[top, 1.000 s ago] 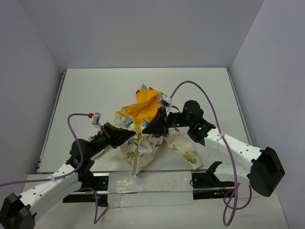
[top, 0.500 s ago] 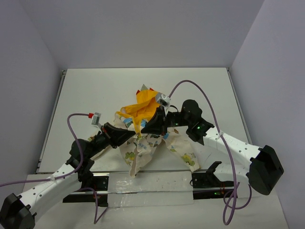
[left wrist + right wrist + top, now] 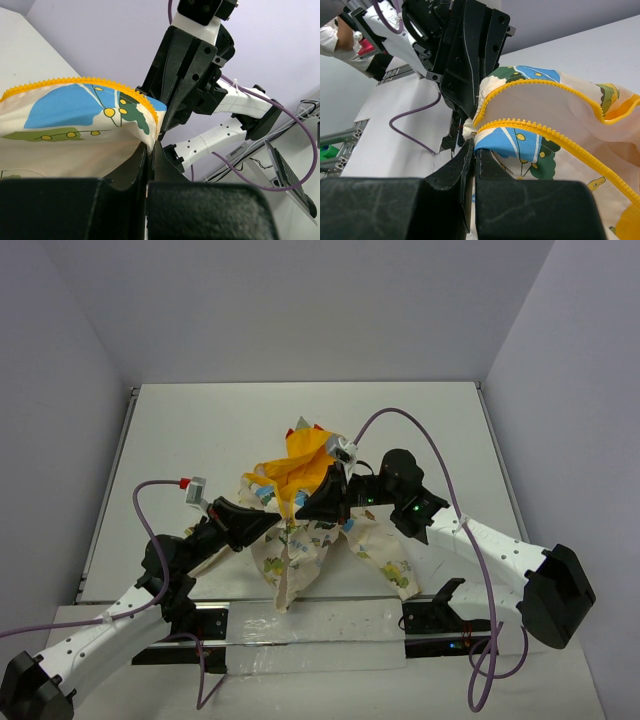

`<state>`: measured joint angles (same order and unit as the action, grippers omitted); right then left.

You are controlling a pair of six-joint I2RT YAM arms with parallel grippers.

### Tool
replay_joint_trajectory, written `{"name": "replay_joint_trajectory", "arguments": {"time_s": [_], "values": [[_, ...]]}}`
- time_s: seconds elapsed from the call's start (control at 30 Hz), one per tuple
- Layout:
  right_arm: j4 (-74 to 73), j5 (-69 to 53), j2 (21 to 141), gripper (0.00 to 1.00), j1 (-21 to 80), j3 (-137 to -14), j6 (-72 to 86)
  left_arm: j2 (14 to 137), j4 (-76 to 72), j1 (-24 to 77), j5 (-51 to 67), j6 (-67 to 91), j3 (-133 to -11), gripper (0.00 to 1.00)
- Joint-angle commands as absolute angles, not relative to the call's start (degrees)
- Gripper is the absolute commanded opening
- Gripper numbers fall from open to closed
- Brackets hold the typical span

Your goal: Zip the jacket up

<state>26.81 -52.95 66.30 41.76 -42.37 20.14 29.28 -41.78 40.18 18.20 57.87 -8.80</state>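
Between both jaws: jacket (image 3: 312,542), bunched mid-table, front edges lifted. Left gripper (image 3: 150,152) pinched shut on cream panel edge beside yellow zipper teeth (image 3: 75,80). Right gripper (image 3: 473,145) clamped shut on facing zipper edge. I judge fabric light, limp, slippery. Best hold: zipper tape ends, not loose panel.

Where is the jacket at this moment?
In the top view, the jacket lies bunched in the middle of the table, its edges pinched by the left gripper on its left and the right gripper on its right.
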Motion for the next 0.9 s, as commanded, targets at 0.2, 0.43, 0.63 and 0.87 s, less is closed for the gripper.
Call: {"name": "replay_joint_trajectory", "arguments": {"time_s": [0.2, 0.43, 0.63, 0.87], "values": [[30.06, -52.95, 65.43, 0.00, 42.36, -45.00, 20.20, 29.86, -44.55, 40.31, 18.28, 57.23, -8.95, 0.00], [30.15, -52.91, 65.73, 0.00, 42.44, -45.50, 20.13, 30.29, -45.09, 40.25, 18.62, 57.39, -8.79, 0.00], [30.28, -52.90, 66.05, 0.00, 42.54, -45.88, 20.21, 30.28, -45.13, 40.29, 18.81, 57.43, -8.88, 0.00], [30.83, -52.32, 66.18, 0.00, 42.54, -46.03, 20.37, 30.39, -45.18, 40.25, 19.51, 57.30, -8.96, 0.00]]}}
